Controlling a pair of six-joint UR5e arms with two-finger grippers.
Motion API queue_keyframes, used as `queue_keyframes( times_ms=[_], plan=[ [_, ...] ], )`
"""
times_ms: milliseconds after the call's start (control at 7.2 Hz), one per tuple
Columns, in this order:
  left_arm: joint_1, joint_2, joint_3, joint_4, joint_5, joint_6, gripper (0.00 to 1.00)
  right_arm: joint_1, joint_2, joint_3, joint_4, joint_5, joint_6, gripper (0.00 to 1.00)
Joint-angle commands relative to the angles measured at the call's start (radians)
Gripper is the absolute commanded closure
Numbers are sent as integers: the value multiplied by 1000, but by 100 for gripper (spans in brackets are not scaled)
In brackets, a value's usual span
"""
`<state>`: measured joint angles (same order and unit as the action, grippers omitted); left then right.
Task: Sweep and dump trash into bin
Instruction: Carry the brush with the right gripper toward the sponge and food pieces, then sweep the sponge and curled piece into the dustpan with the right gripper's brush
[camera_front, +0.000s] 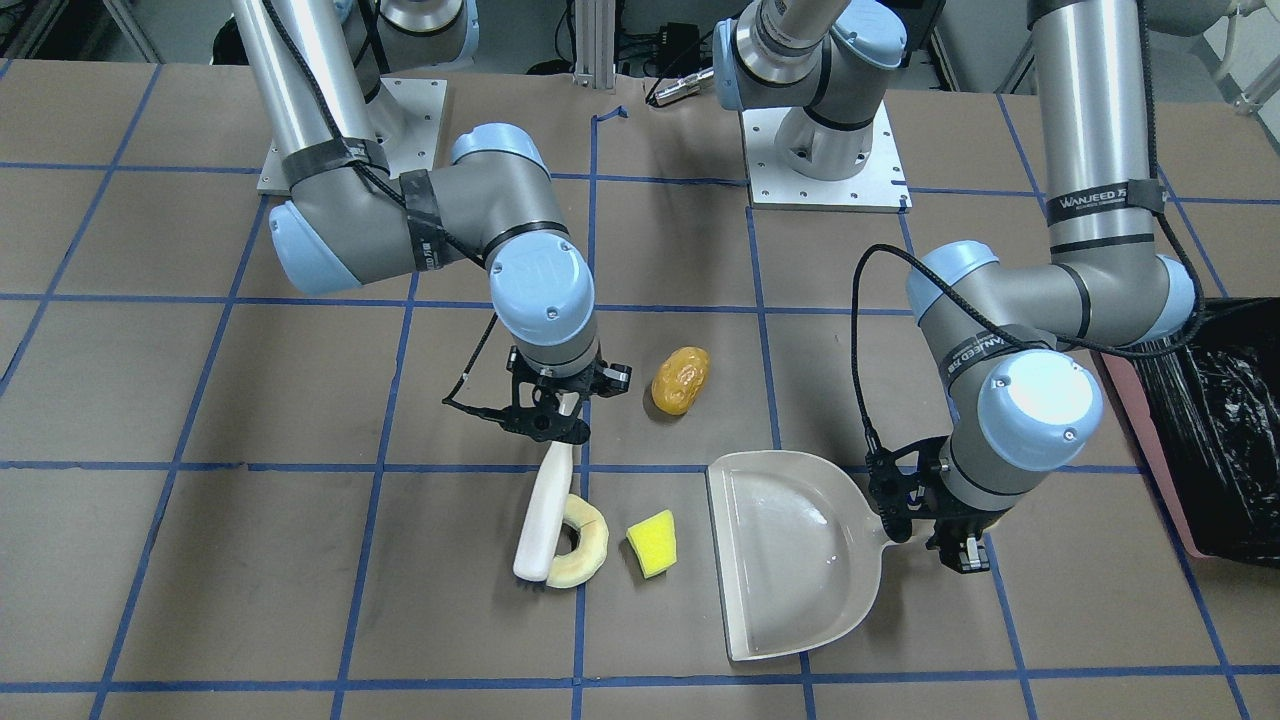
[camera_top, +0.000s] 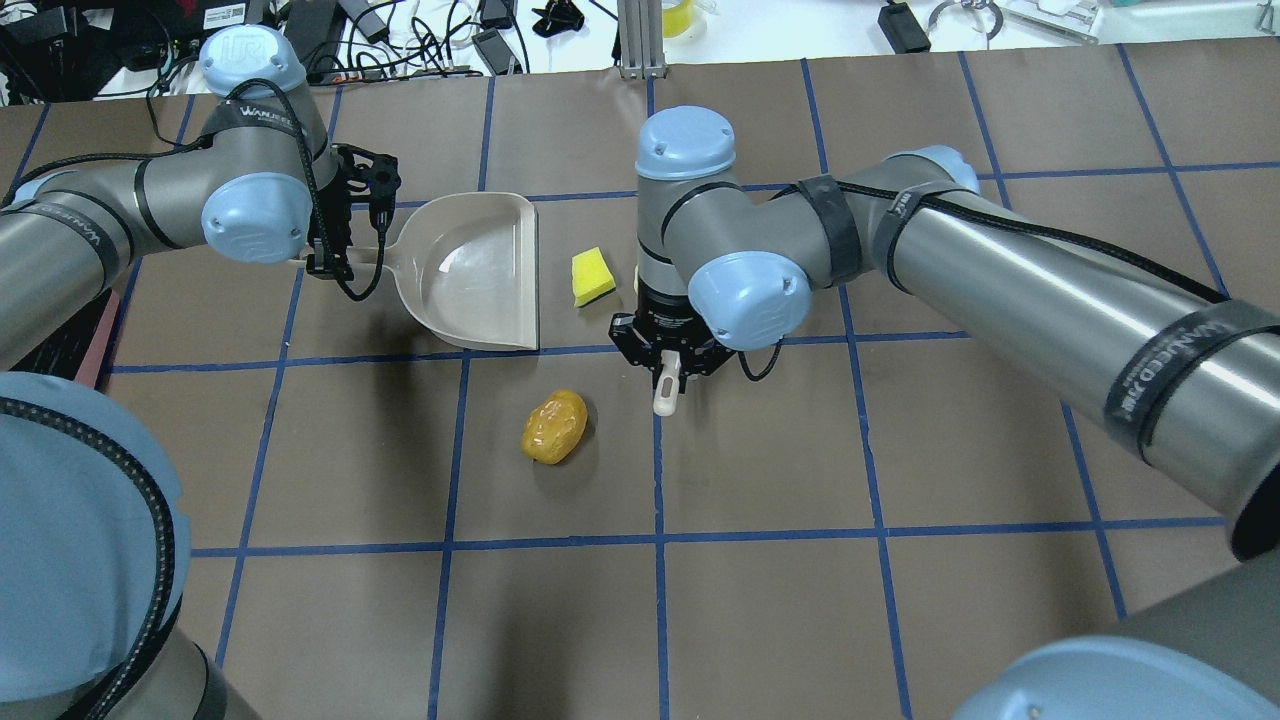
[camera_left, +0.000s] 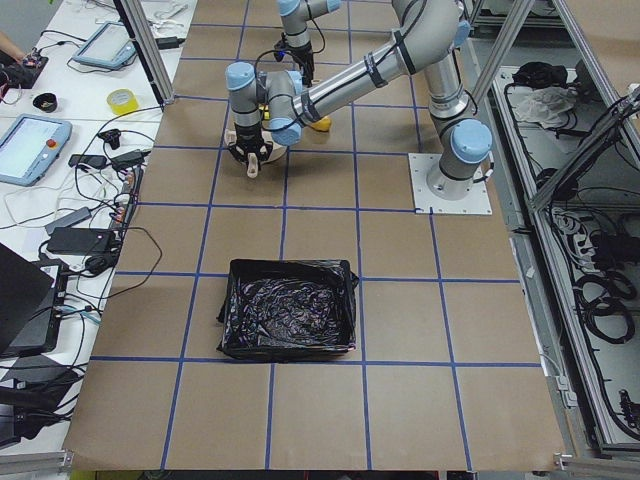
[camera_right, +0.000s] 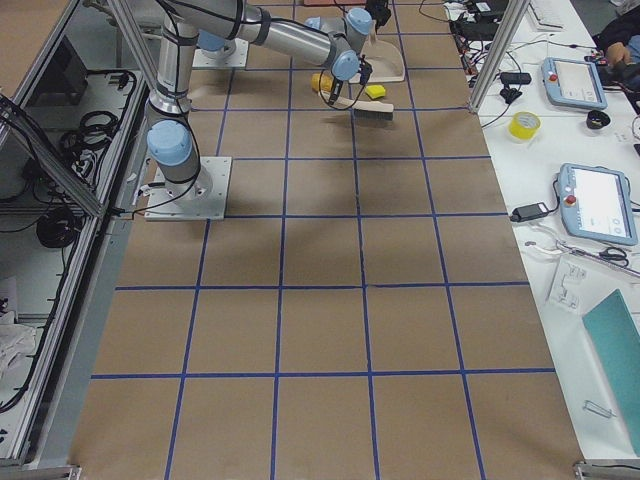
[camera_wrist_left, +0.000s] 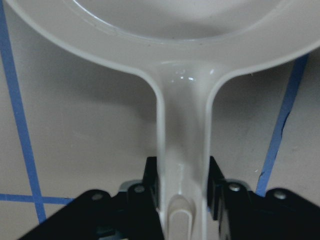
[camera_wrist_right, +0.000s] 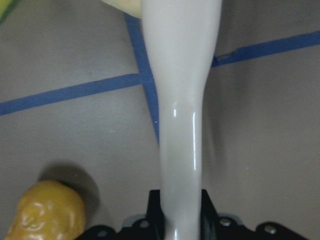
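My right gripper is shut on the white handle of a brush, whose head rests against the pale cream crescent. The yellow sponge wedge lies between the crescent and the open mouth of the beige dustpan. My left gripper is shut on the dustpan's handle, and the pan is tilted, its handle end held up off the table. The orange-yellow oval lies apart, nearer the robot's base; it also shows in the right wrist view. The bin, pink-sided with a black bag, stands beyond my left arm.
The arms' base plates are bolted at the robot's side of the brown table with its blue tape grid. In the exterior left view the bin stands well away from the dustpan. Cables and tablets lie past the table's far edge.
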<state>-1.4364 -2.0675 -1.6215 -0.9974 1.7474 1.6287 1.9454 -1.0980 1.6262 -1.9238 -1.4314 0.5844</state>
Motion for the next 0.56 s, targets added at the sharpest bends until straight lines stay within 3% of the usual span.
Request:
queue_keyframes(
  times_ms=[0, 417],
  plan=[
    [-22, 0, 0, 2, 30, -15, 100, 74, 82, -113, -6, 49, 134, 100],
    [-22, 1, 0, 2, 31, -15, 100, 164, 203, -284, -39, 117, 285, 100]
  ],
)
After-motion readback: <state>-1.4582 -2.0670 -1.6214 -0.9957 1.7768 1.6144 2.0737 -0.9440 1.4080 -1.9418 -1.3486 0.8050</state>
